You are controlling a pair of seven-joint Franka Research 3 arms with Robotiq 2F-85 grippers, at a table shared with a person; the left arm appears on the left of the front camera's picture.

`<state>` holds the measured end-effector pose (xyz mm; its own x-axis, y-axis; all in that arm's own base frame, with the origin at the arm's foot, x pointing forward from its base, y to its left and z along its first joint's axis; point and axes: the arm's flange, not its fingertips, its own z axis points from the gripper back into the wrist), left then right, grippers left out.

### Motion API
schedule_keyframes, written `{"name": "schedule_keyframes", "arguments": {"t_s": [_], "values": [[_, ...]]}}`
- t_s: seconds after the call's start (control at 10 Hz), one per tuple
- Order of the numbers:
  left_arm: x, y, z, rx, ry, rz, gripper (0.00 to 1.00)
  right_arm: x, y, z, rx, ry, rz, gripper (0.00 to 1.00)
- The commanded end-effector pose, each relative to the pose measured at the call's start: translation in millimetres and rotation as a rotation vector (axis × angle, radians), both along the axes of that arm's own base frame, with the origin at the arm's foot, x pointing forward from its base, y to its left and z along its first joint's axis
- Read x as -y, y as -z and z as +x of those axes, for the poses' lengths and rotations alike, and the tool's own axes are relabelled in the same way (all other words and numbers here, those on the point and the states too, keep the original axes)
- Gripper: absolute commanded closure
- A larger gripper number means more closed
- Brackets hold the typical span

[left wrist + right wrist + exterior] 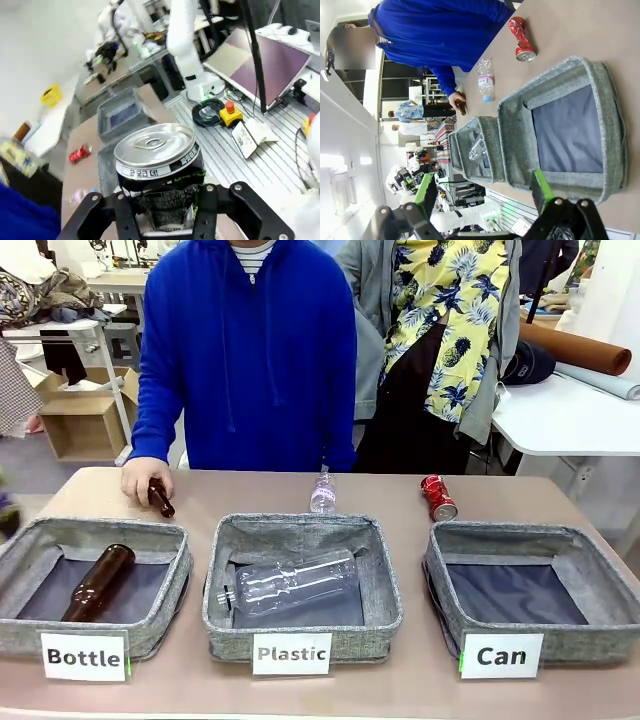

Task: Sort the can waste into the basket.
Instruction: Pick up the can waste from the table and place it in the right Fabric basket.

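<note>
Black can [157,175] with green marks is pinched tight in the left gripper [165,207], up off the table. Red can [438,498] lies on its side just behind the "Can" basket [452,575]. Right gripper [482,192] hangs spread wide on the near side of that basket. A small clear bottle [323,492] lies farther left.

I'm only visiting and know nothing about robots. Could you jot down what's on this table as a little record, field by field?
Left gripper: shut on the black can
Right gripper: open, facing the Can basket
Red can: lying on the table behind the Can basket
Bottle basket: one brown bottle inside
Plastic basket: one clear bottle inside
Person's hand: resting on a second brown bottle on the table
</note>
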<state>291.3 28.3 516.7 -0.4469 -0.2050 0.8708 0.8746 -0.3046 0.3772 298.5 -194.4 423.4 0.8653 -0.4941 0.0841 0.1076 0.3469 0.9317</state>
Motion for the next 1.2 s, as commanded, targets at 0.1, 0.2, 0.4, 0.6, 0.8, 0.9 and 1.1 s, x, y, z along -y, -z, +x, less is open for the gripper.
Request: {"name": "schedule_keyframes", "arguments": {"t_s": [0.1, 0.2, 0.4, 0.6, 0.8, 0.9, 1.1], "values": [[224.0, -31.7, 55.7, 0.185, 0.336, -0.003, 0.65, 1.4, -0.7, 1.4, 0.037, 0.0, 0.009, 0.0], [305.6, -27.8, 59.2, 0.253, 0.395, -0.01, 0.65, 1.4, -0.7, 1.4, 0.037, 0.0, 0.009, 0.0], [453.6, 0.0, 49.6, 0.402, 0.354, 0.027, 0.65, 1.4, -0.7, 1.4, 0.037, 0.0, 0.009, 0.0], [548.1, 40.1, 43.4, 0.429, 0.397, 0.093, 0.65, 21.9, -5.3, -37.9, -0.032, -0.062, -0.039, 0.0], [611.3, 70.9, 32.8, 0.428, 0.387, 0.188, 0.65, 47.5, 11.0, -93.2, -0.08, -0.167, -0.159, 0.0], [637.7, 79.9, 31.4, 0.424, 0.381, 0.259, 0.65, 64.5, 24.3, -119.5, -0.025, -0.219, -0.251, 0.0], [666.7, 86.6, 40.2, 0.376, 0.326, 0.333, 0.65, 82.5, 39.2, -136.5, 0.033, -0.22, -0.246, 0.0]]}}
